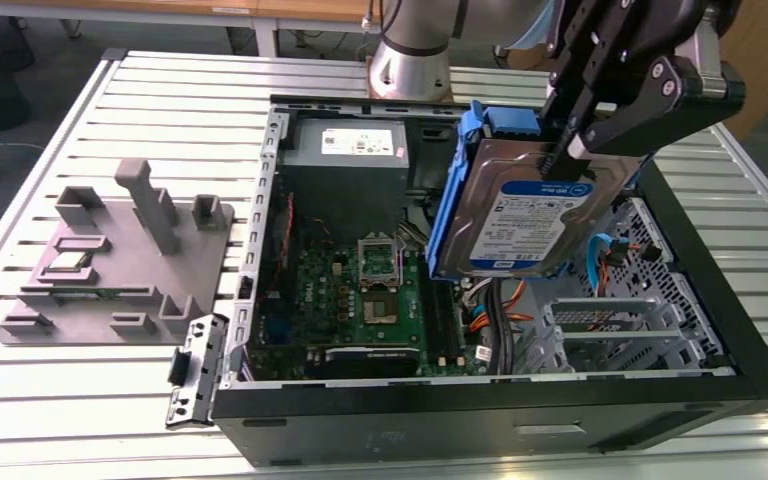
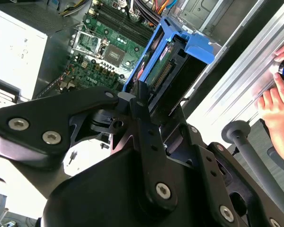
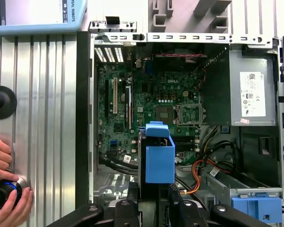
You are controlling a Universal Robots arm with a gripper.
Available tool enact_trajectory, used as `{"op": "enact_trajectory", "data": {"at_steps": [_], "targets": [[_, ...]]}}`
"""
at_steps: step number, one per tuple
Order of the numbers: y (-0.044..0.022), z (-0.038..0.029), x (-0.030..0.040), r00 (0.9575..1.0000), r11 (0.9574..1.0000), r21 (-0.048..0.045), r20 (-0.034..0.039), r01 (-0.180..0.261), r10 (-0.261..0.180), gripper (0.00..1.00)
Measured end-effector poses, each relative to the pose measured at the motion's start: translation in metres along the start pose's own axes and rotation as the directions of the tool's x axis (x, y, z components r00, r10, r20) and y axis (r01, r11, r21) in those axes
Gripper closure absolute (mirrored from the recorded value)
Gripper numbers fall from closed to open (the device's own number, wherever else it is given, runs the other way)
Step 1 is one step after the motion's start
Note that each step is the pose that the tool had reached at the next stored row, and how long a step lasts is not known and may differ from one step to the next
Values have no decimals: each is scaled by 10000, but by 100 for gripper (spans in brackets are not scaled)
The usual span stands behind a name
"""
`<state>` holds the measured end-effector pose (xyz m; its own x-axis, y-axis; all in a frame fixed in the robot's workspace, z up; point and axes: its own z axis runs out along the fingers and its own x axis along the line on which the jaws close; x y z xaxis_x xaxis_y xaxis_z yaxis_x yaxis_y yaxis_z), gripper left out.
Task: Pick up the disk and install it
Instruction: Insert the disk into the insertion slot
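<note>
light: bright, even (overhead) | glare: pale table (image 1: 64,420) slats | shadow: deep inside computer case (image 1: 491,430)

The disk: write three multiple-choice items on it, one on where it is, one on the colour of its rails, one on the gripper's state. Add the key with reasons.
1. Where is the disk?
A. held above the open computer case
B. seated flat inside that case
C. lying outside that case

2. What colour are its rails?
A. red
B. yellow
C. blue

3. How is the gripper?
A. open, apart from the disk
B. shut on the disk
C. shut on nothing

Key:
1 A: the exterior view shows it hanging on edge over the case's interior.
2 C: blue plastic runs along its edges.
3 B: the gripper clamps the disk's upper part.
</note>
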<state>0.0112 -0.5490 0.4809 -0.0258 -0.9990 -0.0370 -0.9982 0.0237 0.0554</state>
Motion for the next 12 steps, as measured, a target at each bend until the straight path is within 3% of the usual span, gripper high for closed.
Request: {"op": "enact_trajectory", "data": {"at_steps": [12], "targets": [[-222, -12, -6, 10000, 10000, -8, 0, -1, 1, 65]]}}
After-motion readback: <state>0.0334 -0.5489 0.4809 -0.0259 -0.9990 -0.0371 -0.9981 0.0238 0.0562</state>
